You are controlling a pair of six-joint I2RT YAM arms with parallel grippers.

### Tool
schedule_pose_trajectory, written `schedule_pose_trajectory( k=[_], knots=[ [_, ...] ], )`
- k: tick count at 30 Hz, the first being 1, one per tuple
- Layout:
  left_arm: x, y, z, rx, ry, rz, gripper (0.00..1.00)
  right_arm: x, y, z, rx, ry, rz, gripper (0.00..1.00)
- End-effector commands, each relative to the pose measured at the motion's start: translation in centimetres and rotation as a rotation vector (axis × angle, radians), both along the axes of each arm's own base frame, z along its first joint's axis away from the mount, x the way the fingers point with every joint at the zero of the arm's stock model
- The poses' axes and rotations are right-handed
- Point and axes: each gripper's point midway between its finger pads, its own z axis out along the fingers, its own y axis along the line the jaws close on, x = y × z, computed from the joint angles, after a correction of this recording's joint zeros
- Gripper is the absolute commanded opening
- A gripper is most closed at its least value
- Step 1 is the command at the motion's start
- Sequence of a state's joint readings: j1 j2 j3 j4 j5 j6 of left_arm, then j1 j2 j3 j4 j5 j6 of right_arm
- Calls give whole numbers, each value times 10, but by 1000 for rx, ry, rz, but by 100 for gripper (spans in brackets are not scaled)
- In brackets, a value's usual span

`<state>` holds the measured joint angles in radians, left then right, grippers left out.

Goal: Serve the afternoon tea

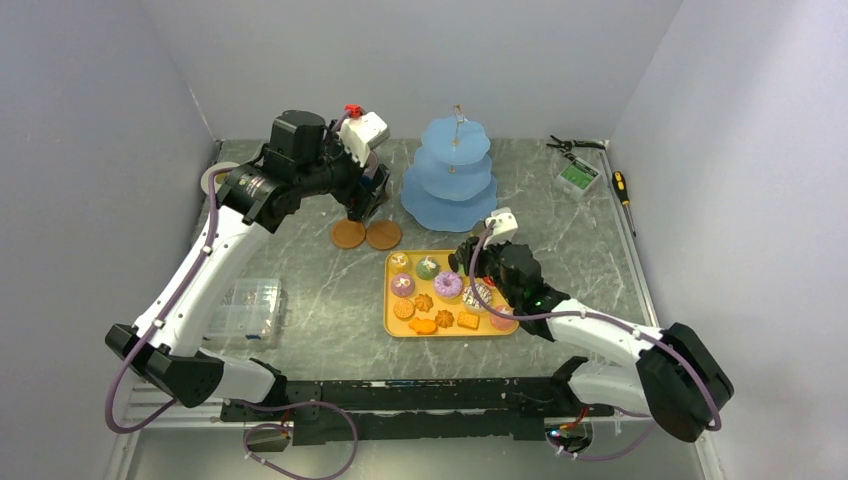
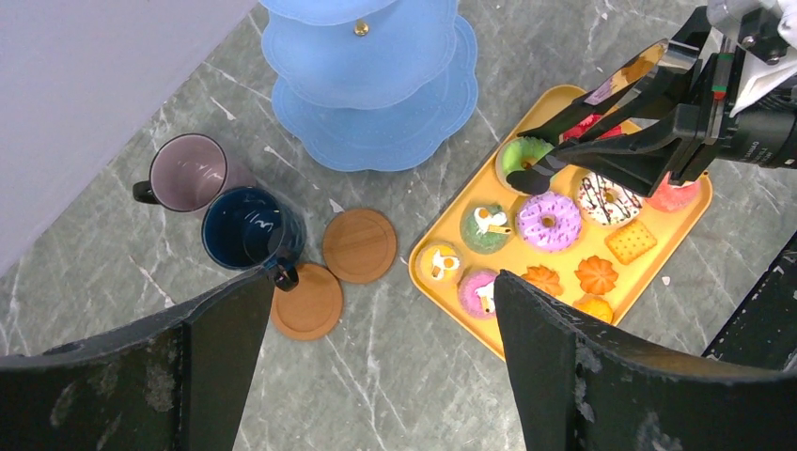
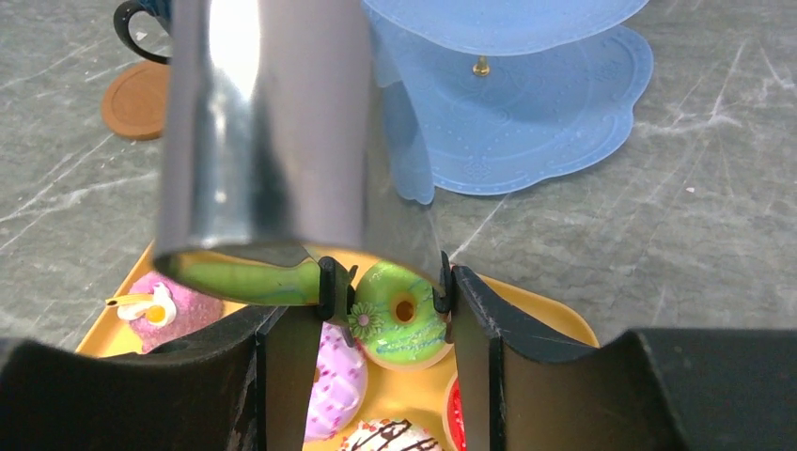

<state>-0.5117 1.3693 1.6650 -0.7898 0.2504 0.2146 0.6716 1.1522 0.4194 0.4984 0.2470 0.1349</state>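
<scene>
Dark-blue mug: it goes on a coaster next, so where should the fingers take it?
Probably pinch the rim wall of the dark-blue mug from above, one finger inside: it stands upright, mouth open. Use the side away from the mauve mug, which crowds it.

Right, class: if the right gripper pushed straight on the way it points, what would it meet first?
Probably the green doughnut on the tray. The tongs in the right gripper straddle it, though contact is unclear.

white arms [image 1: 195, 275], black joints [image 1: 185, 375], purple cables [image 1: 110, 400]
</scene>
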Motion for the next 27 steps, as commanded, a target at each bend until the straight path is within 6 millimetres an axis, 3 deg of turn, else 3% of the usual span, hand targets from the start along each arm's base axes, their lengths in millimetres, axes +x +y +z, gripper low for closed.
schedule_pose_trajectory(
  k=[1,11,16,23,27],
  knots=[
    [-3,-5,28,-62,-55,-19,93,2,-2,41,45,-88,-16,49],
    [-4,-6,34,-74,-61,-30,93,8,-13,95,60,-197,-56,49],
    [-5,-5,34,-72,-65,-29,93,25,-34,101,56,-214,-123,49],
    [-7,-2,37,-66,-83,-28,93,55,-85,105,140,-225,-247,48],
    [-8,-1,37,-67,-87,-26,93,76,-95,106,151,-231,-272,48]
  ],
)
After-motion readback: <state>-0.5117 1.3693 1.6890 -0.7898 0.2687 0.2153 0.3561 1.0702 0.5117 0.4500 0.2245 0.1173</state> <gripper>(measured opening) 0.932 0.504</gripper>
